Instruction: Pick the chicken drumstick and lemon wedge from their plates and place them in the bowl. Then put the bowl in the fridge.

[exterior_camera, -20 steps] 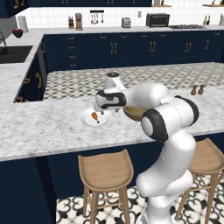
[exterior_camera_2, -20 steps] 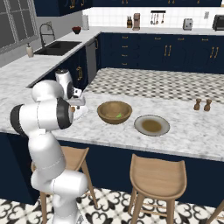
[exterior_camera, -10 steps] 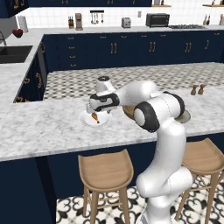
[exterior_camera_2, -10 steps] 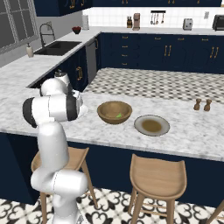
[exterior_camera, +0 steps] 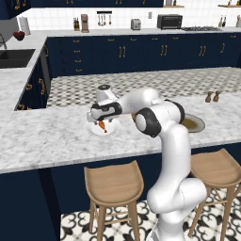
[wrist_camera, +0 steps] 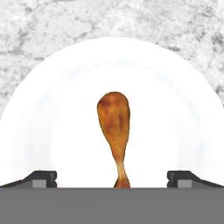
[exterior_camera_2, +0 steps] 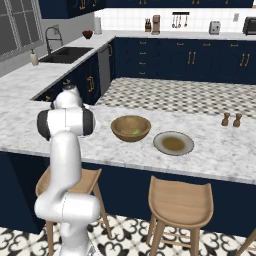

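The chicken drumstick point(wrist_camera: 114, 127), orange-brown with its thin bone end toward me, lies in the middle of the plain white plate point(wrist_camera: 175, 100). My gripper point(wrist_camera: 113, 179) hangs open just above that plate, one fingertip on each side of the bone end, touching nothing. From the left base view the gripper point(exterior_camera: 100, 120) sits low over the drumstick point(exterior_camera: 102, 125) and white plate point(exterior_camera: 112, 130). The wooden bowl point(exterior_camera_2: 131, 127) stands mid-counter with the lemon wedge point(exterior_camera_2: 135, 132) inside it. The grey-rimmed plate point(exterior_camera_2: 173, 143) beside it is bare. The fridge is out of view.
Two small shakers point(exterior_camera_2: 231, 120) stand at the far right of the marble counter point(exterior_camera_2: 215, 160). Wooden stools point(exterior_camera_2: 180, 197) sit below its front edge. A sink point(exterior_camera_2: 67, 54) lies on the left counter run, with navy cabinets behind.
The arm has swung left and down, bringing the open gripper closer to the drumstick on the white plate. Nothing else has moved.
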